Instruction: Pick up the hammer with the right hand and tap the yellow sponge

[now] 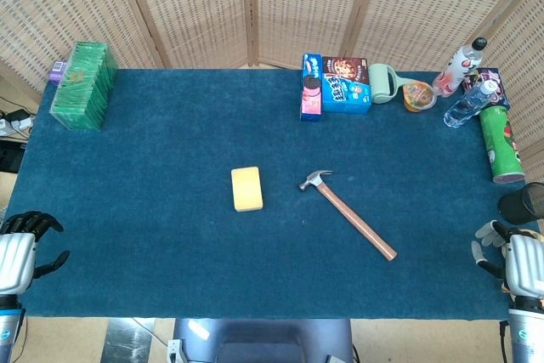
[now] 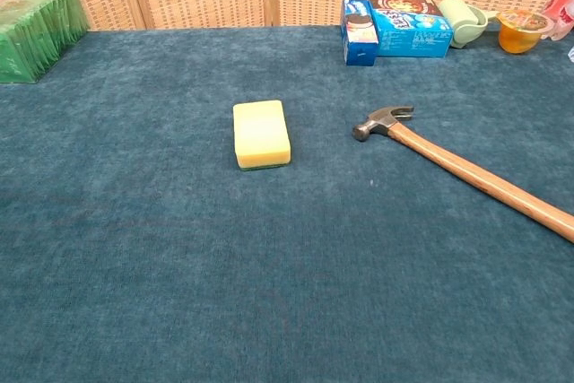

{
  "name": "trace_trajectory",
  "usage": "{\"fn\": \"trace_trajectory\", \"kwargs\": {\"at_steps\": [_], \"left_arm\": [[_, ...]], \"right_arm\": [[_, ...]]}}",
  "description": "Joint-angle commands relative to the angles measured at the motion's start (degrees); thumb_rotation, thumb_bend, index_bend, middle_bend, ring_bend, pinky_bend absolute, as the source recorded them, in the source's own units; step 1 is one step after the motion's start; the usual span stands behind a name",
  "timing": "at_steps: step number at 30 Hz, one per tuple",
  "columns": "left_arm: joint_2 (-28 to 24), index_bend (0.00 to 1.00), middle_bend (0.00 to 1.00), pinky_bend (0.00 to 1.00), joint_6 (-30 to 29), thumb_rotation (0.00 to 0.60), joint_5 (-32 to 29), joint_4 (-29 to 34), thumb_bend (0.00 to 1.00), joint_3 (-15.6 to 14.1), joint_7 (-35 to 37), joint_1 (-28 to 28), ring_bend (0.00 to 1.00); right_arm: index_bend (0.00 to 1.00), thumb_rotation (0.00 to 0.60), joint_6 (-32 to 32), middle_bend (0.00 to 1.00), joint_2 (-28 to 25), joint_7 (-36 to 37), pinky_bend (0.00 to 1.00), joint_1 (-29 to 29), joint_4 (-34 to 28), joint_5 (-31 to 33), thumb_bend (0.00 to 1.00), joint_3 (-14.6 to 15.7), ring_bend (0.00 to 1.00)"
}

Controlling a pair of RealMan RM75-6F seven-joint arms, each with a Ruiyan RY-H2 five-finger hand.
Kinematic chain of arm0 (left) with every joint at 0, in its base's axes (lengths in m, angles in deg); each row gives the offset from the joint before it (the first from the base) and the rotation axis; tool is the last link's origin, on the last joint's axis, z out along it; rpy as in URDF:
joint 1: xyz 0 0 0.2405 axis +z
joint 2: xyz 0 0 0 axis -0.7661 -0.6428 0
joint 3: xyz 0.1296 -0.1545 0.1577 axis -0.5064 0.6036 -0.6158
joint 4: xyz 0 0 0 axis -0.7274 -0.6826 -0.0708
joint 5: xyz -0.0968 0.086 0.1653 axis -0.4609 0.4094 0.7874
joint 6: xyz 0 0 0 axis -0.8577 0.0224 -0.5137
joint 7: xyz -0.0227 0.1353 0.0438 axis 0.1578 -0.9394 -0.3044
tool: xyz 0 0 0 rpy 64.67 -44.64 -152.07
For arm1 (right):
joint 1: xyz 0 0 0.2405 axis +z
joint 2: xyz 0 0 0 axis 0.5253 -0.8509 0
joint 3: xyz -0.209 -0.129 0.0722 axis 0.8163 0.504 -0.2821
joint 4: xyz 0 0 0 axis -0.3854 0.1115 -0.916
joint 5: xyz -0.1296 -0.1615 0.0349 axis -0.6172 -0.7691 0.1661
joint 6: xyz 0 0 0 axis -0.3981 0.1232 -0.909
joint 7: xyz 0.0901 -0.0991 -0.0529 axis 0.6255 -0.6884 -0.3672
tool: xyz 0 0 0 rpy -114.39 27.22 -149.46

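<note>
The hammer (image 1: 347, 213) lies flat on the blue cloth right of centre, steel head toward the middle and wooden handle running to the near right; the chest view shows the hammer (image 2: 466, 171) untouched. The yellow sponge (image 1: 246, 189) rests flat just left of the hammer head, and the chest view also shows the sponge (image 2: 261, 134). My right hand (image 1: 520, 263) sits at the near right table corner, well clear of the handle, fingers apart and empty. My left hand (image 1: 19, 257) hangs at the near left edge, fingers loosely curled and holding nothing. Neither hand appears in the chest view.
Snack boxes (image 1: 334, 85), a pale green cup (image 1: 382, 82), a jelly cup (image 1: 418, 95), two bottles (image 1: 466, 82) and a green can (image 1: 500, 144) line the far right. A green box (image 1: 82, 85) stands far left. A black cup (image 1: 524, 204) and yellow toy (image 1: 537, 282) flank my right hand.
</note>
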Motion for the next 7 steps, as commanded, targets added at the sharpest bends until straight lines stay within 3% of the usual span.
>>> {"fn": "trace_trajectory", "kwargs": {"at_steps": [1, 7], "left_arm": [[-0.09, 0.44, 0.35, 0.20, 0.15, 0.600, 0.17, 0.48, 0.21, -0.20, -0.47, 0.05, 0.23], [-0.65, 0.44, 0.35, 0.20, 0.39, 0.600, -0.13, 1.40, 0.21, -0.13, -1.55, 0.08, 0.23]], "right_arm": [[0.53, 0.600, -0.73, 0.61, 0.15, 1.14, 0.51, -0.30, 0.24, -0.17, 0.40, 0.12, 0.58], [0.53, 0.600, -1.80, 0.61, 0.70, 2.12, 0.51, -0.48, 1.12, -0.06, 0.40, -0.22, 0.58]]}}
